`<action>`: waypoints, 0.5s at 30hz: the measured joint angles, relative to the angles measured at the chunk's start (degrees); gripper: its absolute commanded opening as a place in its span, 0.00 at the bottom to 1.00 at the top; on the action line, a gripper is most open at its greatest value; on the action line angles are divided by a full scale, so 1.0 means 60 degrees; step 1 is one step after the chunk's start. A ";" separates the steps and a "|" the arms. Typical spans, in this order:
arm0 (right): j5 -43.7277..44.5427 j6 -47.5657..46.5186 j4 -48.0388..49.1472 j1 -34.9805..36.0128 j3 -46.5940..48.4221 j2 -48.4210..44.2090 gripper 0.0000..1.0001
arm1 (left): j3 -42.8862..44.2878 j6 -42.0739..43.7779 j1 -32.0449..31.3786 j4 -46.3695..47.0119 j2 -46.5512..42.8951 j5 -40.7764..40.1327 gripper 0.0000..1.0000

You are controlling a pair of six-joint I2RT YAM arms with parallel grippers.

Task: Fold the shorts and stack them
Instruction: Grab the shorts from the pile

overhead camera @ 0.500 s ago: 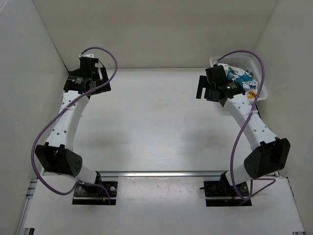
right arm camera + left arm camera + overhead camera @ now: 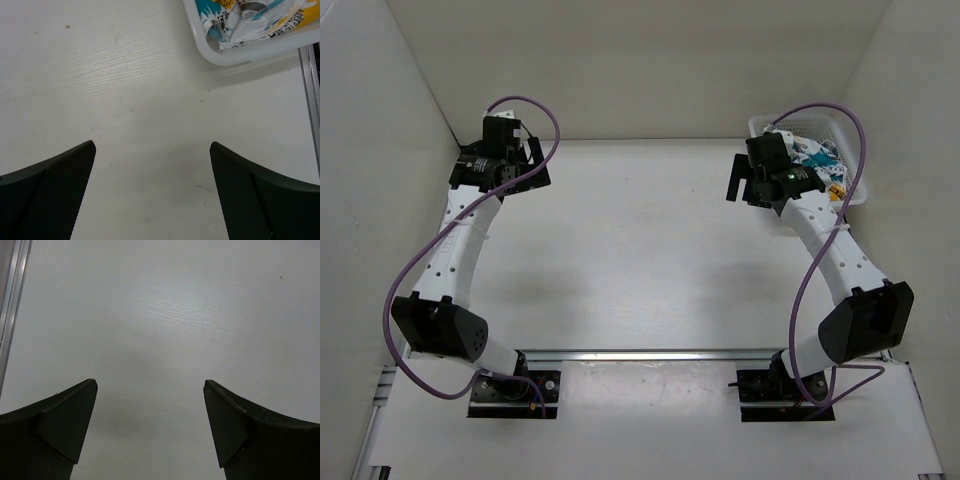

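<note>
The shorts lie crumpled in a white mesh basket at the worktop's far right corner. The right gripper hovers just beside the basket, the left gripper well apart; both are spread wide, holding nothing. The fabric looks light, soft and floppy, probably best pinched at a raised fold.

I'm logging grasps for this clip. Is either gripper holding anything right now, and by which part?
Nothing is held. The left gripper and the right gripper are both open and empty; the shorts lie in the basket.
</note>
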 measured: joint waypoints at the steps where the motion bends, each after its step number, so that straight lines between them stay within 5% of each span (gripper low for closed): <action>1: -0.0098 -0.0044 -0.0026 -0.0113 0.0000 0.0004 1.00 | -0.0004 -0.0007 0.0000 0.0004 -0.0011 0.0146 1.00; 15: -0.0918 -0.0138 -0.0113 -0.1089 0.1330 0.0925 0.99 | -0.0153 -0.0011 -0.0044 0.0033 -0.0149 0.0703 1.00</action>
